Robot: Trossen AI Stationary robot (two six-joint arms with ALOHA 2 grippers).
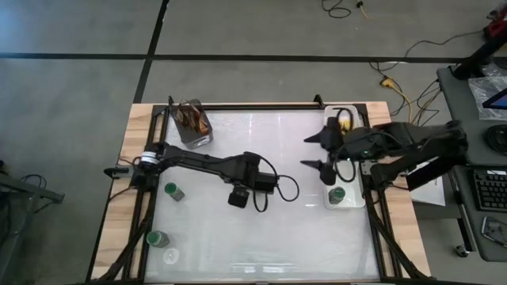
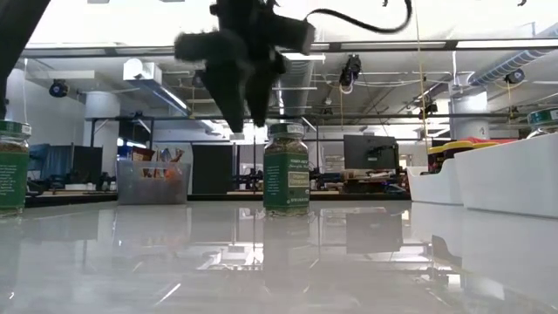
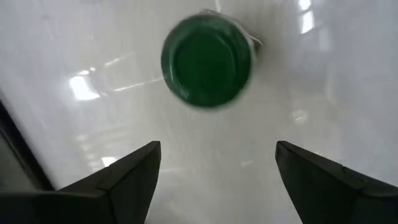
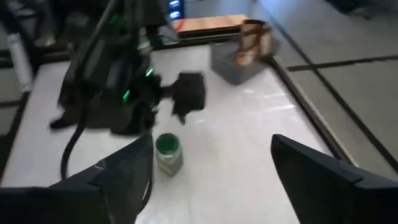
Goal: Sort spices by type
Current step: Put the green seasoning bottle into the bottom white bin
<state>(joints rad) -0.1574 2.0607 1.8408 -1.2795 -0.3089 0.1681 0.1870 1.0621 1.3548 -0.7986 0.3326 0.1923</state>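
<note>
Left gripper: the left gripper hangs above the middle of the table, fingers spread wide and holding nothing; in its wrist view a green-lidded jar stands on the white surface ahead of the fingers, clear of them.
Right gripper: the right gripper is over the right part of the table, just beside the white tray, fingers wide apart and empty.
Jar in tray: one green-lidded jar sits in the near end of the white tray at the right edge.
Jars on table: a green-lidded jar stands at the left side of the table near the left arm's base; another stands nearer the front left corner, with a flat pale round spot just beside it.
Low view: one green-lidded jar of greenish spice stands upright mid-table, a gripper hanging above it without touching.
Cup: the grey square cup of brown sticks stands at the far left corner.
</note>
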